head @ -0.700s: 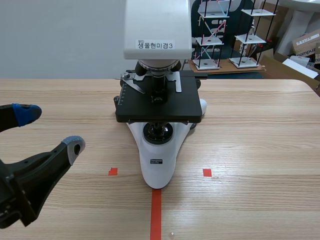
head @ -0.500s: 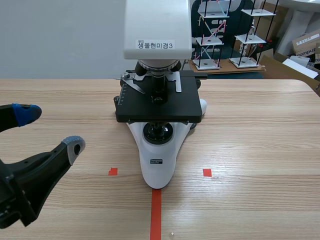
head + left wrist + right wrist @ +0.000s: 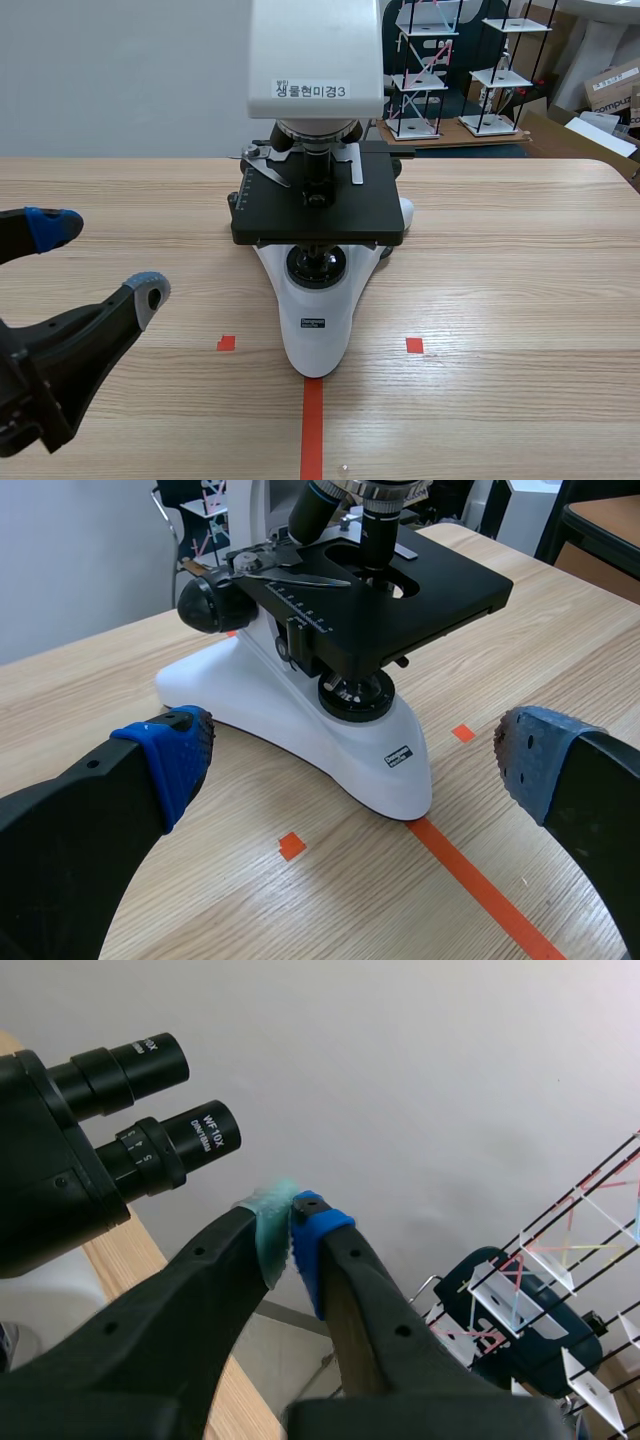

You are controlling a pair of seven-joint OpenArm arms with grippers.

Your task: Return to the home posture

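A white and black microscope (image 3: 316, 300) stands at the table's middle, its black stage (image 3: 318, 212) above the base. My left gripper (image 3: 100, 258) hangs open at the near left, apart from the microscope. In the left wrist view the microscope's base (image 3: 300, 720) lies ahead of the open left gripper (image 3: 350, 755), whose blue pads (image 3: 175, 755) hold nothing. My right gripper (image 3: 290, 1222) is raised high beside the two black eyepieces (image 3: 165, 1100). It is shut, pad against pad, with nothing in it. The scene view does not show the right arm.
The wooden table (image 3: 520, 300) carries orange-red tape marks near the microscope's front. Behind the table's far right edge stand wire racks (image 3: 420, 70) and cardboard boxes (image 3: 610, 85). A pale wall fills the back left.
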